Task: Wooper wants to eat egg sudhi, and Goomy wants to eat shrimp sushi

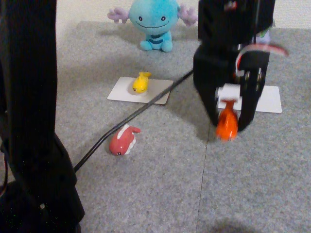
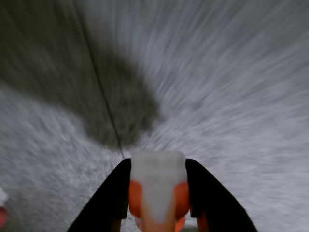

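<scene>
While Wooper [image 1: 154,22] waits at upper centre, the hand [image 1: 227,125] pinches the shrimp sushi [image 1: 227,124] at right of frame, above the grey worktop [image 1: 160,194]; light, hard and probably slick, it seems best gripped across its sides.

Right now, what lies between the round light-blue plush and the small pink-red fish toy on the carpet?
In the other view, the yellow fish toy on a white card lies between Wooper and the pink-red toy.
</scene>
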